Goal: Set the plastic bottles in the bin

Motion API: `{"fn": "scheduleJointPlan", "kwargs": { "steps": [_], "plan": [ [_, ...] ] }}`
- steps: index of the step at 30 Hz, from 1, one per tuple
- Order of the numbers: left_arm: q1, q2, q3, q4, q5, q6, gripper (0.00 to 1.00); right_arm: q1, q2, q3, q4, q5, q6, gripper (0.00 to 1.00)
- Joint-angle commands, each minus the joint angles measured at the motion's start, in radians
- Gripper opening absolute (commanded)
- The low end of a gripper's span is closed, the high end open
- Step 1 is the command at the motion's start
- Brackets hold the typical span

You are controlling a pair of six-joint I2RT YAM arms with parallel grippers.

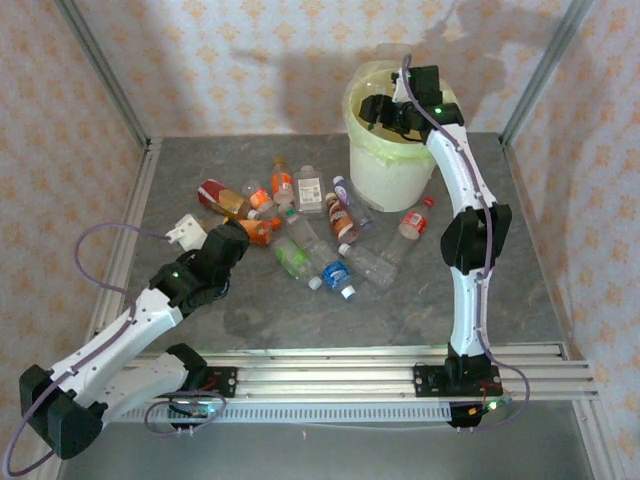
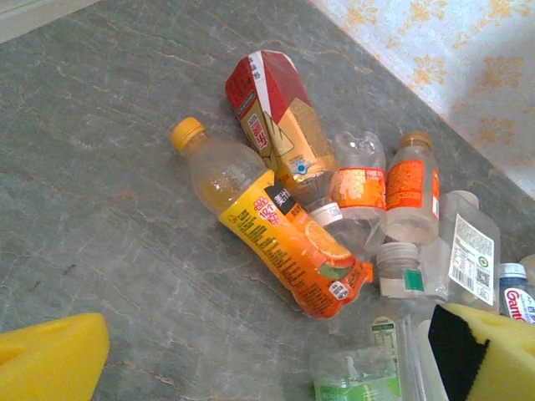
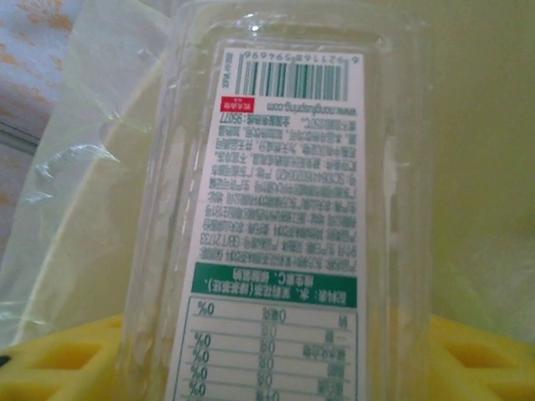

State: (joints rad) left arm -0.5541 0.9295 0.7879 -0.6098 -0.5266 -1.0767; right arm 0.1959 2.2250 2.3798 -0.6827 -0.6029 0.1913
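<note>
A clear bottle (image 3: 276, 167) sits in my right claw (image 3: 276, 368) over the bin (image 1: 390, 178), placed to drop inside; whether the pads (image 3: 58, 359) grip or stand loose I cannot tell. My left claw (image 2: 267, 363) gapes above the orange bottle (image 2: 276, 238) on the surface (image 2: 100, 167), lined up for picking.

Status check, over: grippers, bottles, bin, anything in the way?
Left gripper open over the pile. Right gripper above bin, clear bottle between its fingers, grip unclear. Nothing seen in the way.
</note>
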Motion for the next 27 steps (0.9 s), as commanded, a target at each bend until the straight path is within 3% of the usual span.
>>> {"fn": "scheduleJointPlan", "kwargs": {
  "steps": [1, 10, 16, 22, 27],
  "plan": [
    [0.009, 0.012, 0.008, 0.014, -0.014, -0.017, 1.00, -0.001, -0.001, 0.047, -0.008, -0.031, 0.066, 0.71],
    [0.010, 0.046, 0.014, 0.022, 0.004, -0.013, 1.00, -0.006, -0.035, 0.050, -0.006, -0.053, 0.093, 0.79],
    [0.010, 0.070, 0.014, 0.034, 0.027, -0.013, 1.00, -0.007, -0.098, 0.031, -0.016, 0.008, 0.077, 0.82],
    [0.012, 0.089, 0.016, 0.039, 0.037, -0.016, 1.00, -0.007, -0.233, -0.028, -0.035, 0.072, 0.015, 0.86],
    [0.015, 0.112, 0.023, 0.043, 0.048, -0.021, 1.00, -0.007, -0.415, -0.205, 0.007, 0.097, -0.038, 0.88]
  ]
}}
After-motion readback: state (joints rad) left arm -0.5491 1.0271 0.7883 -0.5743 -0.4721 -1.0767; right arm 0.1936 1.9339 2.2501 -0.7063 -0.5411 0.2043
